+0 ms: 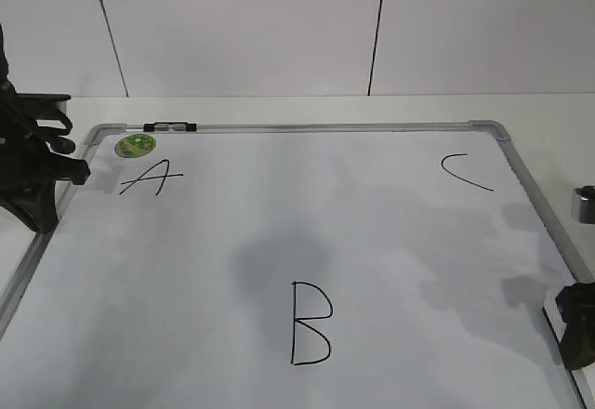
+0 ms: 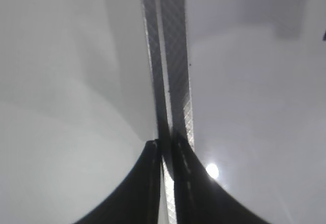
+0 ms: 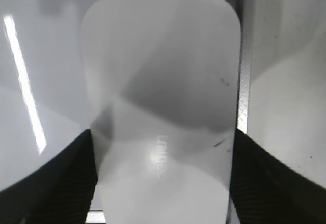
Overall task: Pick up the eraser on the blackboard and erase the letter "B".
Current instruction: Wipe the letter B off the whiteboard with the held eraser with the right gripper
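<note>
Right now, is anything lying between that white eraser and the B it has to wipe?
Nothing visible: the eraser, between the right pincer's fingers, sits at the blackboard's right edge; only bare board separates it from the letter B.

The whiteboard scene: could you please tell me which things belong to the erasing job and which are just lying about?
For the job: eraser, between the right gripper fingers; letter "B"; blackboard.

Lying about: letter "A", letter "C", green sticker, marker.
</note>
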Action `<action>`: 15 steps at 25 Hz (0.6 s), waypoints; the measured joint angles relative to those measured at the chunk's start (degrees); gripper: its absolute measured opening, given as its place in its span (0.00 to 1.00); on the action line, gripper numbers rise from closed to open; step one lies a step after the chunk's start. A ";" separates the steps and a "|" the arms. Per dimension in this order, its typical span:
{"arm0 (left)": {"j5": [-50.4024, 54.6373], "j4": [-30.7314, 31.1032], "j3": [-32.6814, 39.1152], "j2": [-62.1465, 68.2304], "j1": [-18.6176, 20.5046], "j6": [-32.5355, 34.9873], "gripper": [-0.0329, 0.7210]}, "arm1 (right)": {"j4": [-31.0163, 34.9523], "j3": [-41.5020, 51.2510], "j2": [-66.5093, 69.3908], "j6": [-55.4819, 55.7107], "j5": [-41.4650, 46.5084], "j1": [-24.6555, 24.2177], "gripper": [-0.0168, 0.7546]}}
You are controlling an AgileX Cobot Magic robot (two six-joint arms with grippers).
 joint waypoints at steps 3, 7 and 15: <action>0.10 0.00 0.00 0.00 0.00 0.00 0.08 | 0.05 -0.25 0.00 0.00 0.41 0.00 0.75; 0.10 -0.08 0.00 0.00 0.00 0.00 0.08 | -0.79 -2.20 0.13 0.11 3.13 0.00 0.75; 0.10 -0.08 0.00 0.00 0.00 0.00 0.08 | -0.10 -7.99 0.13 -0.11 10.09 0.00 0.75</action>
